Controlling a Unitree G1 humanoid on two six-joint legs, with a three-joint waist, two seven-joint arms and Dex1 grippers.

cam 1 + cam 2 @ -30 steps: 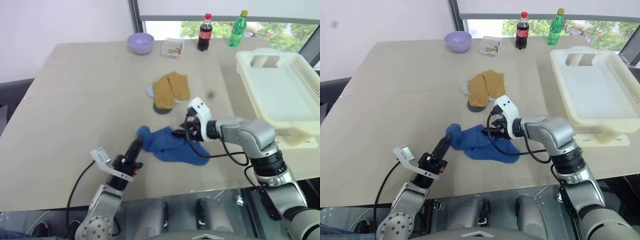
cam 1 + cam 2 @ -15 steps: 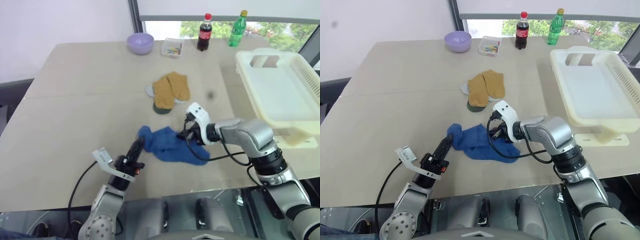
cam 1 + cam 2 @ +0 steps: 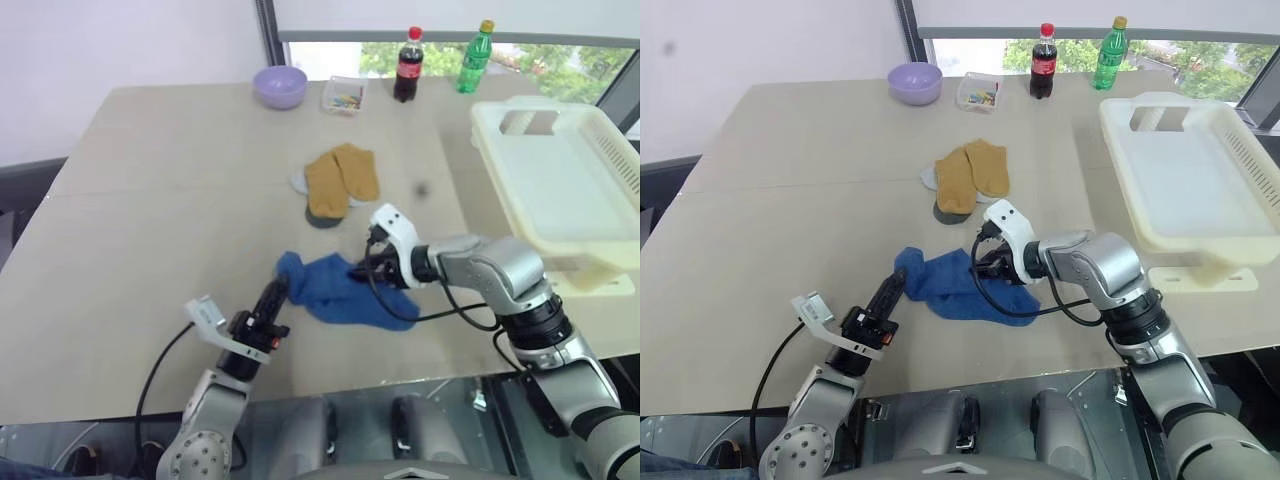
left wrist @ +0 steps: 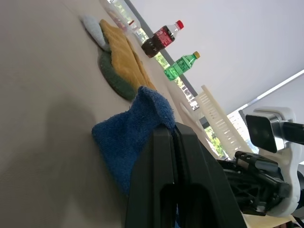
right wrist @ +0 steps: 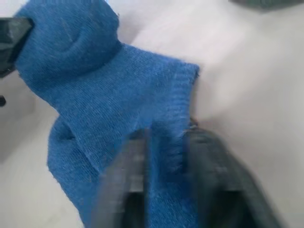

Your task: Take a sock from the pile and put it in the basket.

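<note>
A blue sock (image 3: pixel 340 292) lies crumpled on the table between my two grippers, apart from the pile (image 3: pixel 338 182) of mustard-brown and grey socks behind it. My right gripper (image 3: pixel 362 270) is closing on the sock's right part; in the right wrist view blue cloth (image 5: pixel 156 118) sits between its fingers. My left gripper (image 3: pixel 277 292) is shut at the sock's bunched left end (image 4: pixel 142 118), which stands raised at its tips. The cream basket (image 3: pixel 600 160) stands at the table's right side, beyond my right arm.
At the table's far edge stand a lilac bowl (image 3: pixel 281 85), a small clear box (image 3: pixel 344 96), a cola bottle (image 3: pixel 408 65) and a green bottle (image 3: pixel 476 44). Bare tabletop stretches to the left of the socks. The table's near edge runs just below my grippers.
My right gripper's fingers have come closer together on the blue sock. Both hands have stayed where they were, and the sock has barely shifted.
</note>
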